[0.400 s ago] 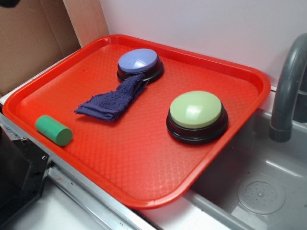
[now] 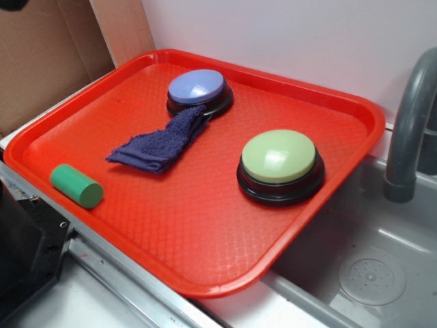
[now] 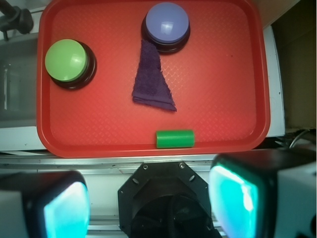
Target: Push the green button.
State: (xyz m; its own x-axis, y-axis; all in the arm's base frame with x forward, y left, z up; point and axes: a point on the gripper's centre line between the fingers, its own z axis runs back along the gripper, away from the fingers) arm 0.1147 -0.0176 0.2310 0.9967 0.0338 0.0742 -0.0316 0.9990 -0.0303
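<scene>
The green button point(image 2: 279, 156) point(image 3: 66, 60), a pale-green dome on a black round base, stands on the right side of the red tray point(image 2: 205, 263) in the exterior view and at the upper left in the wrist view. My gripper point(image 3: 151, 203) hangs high above the robot's black base, short of the tray's near rim, far from the button. Its two fingers stand wide apart with nothing between them. The exterior view does not show the gripper.
On the tray point(image 3: 223, 99) also stand a blue-lavender button point(image 2: 196, 87) point(image 3: 167, 22), a crumpled purple cloth point(image 2: 160, 143) point(image 3: 151, 79) and a small green cylinder point(image 2: 76, 185) point(image 3: 175, 139). A grey sink point(image 2: 369, 273) with a faucet point(image 2: 408, 130) lies to the right.
</scene>
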